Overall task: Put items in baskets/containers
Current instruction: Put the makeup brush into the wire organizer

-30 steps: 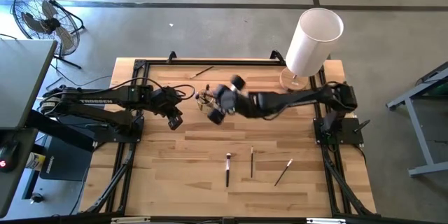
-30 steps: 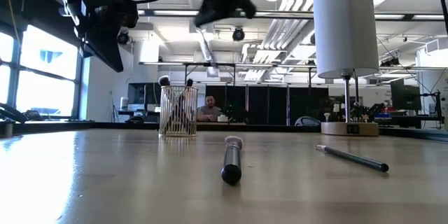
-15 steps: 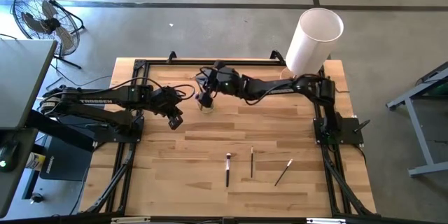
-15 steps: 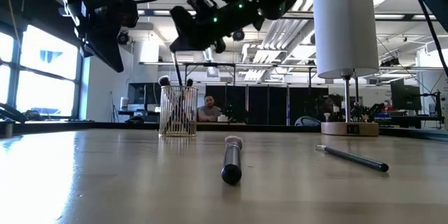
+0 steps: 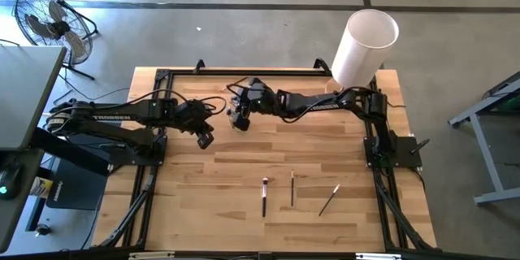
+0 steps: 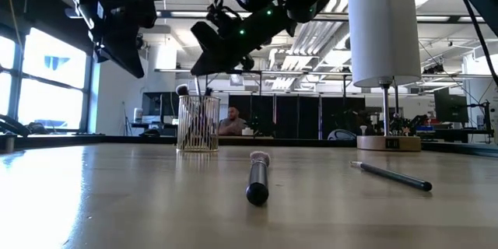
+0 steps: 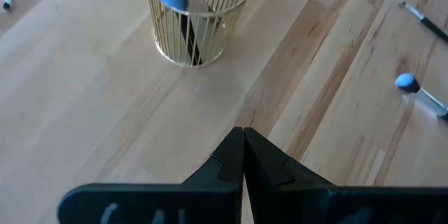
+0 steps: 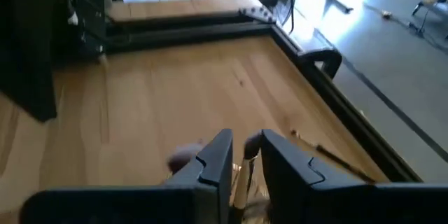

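The small round cup (image 6: 198, 123), walled with thin gold wires (image 7: 199, 24), stands on its base on the far half of the table (image 5: 237, 120) and holds several brushes upright. My right gripper (image 5: 240, 112) hangs just above its mouth (image 6: 212, 56), slanting down, opening around a thin pale brush handle (image 8: 243, 175). My left gripper (image 5: 204, 138) waits shut to the cup's left (image 7: 243, 145), above the table. Three brushes lie flat near the front edge (image 5: 264, 197) (image 5: 292, 188) (image 5: 329, 199). Another stick lies by the far edge (image 5: 236, 84). My right gripper is letting go of a thin pale brush handle (image 8: 244, 162) between its two fingers, coming from above and slanting down over the cup. The handle runs down from the fingers toward the cup's mouth. Whether its lower end stands in the cup is hidden by the gripper.
A big tall white cylinder (image 5: 363, 47) on a wooden base (image 6: 391, 142) stands at the far right corner. Black frame rails (image 5: 244, 71) edge the table. Bare wood lies between the cup and the three front brushes. A person sits far behind the table (image 6: 230, 120).
My right gripper has swung from the table's middle toward the far left, arriving over the cup, and has come lower. Over the last half second it has shifted a little. The brush it carried has come over the cup's mouth.
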Action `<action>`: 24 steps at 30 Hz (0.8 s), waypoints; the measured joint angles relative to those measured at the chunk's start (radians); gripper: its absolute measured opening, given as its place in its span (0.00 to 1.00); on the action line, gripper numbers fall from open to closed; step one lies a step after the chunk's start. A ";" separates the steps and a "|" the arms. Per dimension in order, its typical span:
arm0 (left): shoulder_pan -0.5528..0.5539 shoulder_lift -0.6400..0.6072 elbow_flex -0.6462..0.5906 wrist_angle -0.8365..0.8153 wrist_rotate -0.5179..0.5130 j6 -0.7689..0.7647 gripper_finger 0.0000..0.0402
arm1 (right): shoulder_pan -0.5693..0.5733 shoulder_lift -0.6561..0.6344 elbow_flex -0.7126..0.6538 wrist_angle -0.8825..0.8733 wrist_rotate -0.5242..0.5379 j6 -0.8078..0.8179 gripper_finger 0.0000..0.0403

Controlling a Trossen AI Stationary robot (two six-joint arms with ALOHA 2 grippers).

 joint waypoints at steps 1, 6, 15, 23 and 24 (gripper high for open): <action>0.000 0.000 0.000 0.003 -0.001 0.000 0.00 | 0.001 -0.007 0.000 -0.024 0.000 0.000 0.19; 0.000 0.006 0.000 0.007 -0.001 -0.011 0.06 | 0.004 -0.113 0.000 -0.193 0.000 0.002 0.28; -0.001 0.009 0.000 0.068 0.021 -0.107 0.29 | 0.085 -0.421 0.003 -0.788 0.060 0.304 0.28; -0.156 0.028 0.001 0.363 0.035 -0.112 0.23 | 0.415 -0.587 0.002 -1.445 0.303 0.934 0.08; -0.186 0.042 0.002 0.408 0.011 -0.113 0.21 | 0.467 -0.591 0.002 -1.487 0.312 1.030 0.04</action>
